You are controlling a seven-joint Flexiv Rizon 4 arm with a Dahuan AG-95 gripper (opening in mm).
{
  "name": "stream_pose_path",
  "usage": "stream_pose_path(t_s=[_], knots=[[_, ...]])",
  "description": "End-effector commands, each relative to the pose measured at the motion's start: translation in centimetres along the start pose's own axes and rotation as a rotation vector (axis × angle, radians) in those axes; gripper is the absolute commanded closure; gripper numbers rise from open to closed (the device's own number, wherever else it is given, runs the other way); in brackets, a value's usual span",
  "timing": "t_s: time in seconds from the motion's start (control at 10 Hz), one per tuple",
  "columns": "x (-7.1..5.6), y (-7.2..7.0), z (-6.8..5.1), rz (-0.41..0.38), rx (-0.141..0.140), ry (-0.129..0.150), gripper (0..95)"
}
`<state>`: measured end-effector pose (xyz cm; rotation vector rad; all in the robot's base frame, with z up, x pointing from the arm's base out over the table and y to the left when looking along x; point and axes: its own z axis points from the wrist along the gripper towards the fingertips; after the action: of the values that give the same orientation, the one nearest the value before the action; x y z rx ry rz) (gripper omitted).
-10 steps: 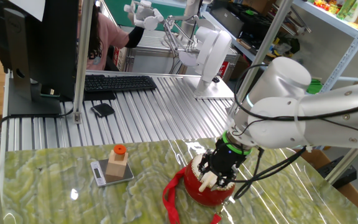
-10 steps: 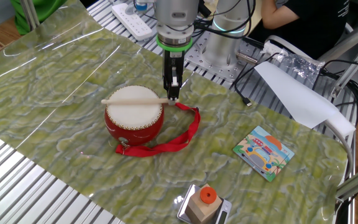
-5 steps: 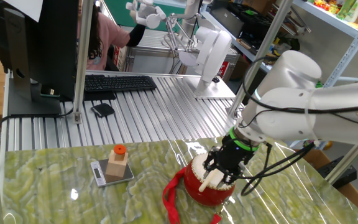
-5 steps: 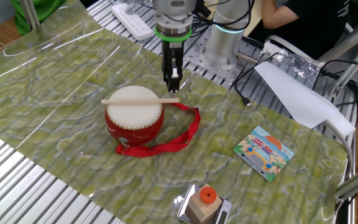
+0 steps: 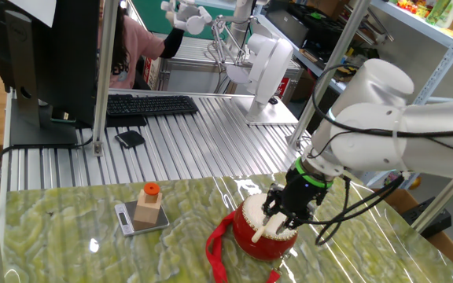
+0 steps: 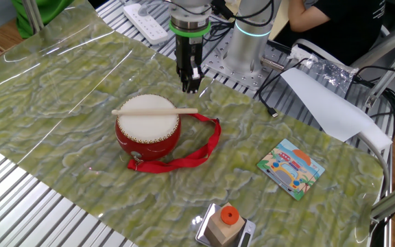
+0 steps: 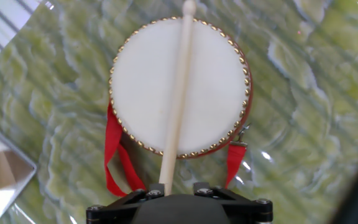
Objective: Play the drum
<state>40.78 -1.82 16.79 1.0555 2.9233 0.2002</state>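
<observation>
Now | drum on green marbled mat | claw empty | keyboard behind

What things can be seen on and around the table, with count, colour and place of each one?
drum: 1, red with cream skin, middle of the green mat
drumstick: 1, pale wood, lying across the drum skin
ribbon strap: 1, red, on the mat beside the drum
wooden block: 1, orange cap, on a small scale
picture card: 1, colourful, mat edge
keyboard: 1, black, behind the mat
gripper: 1, black, above the stick's end
</observation>
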Motion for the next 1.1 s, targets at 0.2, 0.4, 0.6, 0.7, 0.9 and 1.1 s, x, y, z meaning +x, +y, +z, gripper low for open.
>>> stream_pose_path(t_s=[0.2,0.4,0.6,0.7,0.9,1.1], knots=[[1.1,-0.1,-1.8,-0.146,0.005,0.006,95.0],[2.0,-0.2,-2.9,-0.267,0.019,0.001,95.0],[2.9,-0.5,-4.0,-0.37,0.045,0.011,95.0],[3.2,-0.7,-4.5,-0.403,0.053,0.015,95.0],[4.2,-1.8,-5.7,-0.56,0.108,0.011,95.0],[5.0,-2.4,-6.2,-0.605,0.123,0.017,95.0]])
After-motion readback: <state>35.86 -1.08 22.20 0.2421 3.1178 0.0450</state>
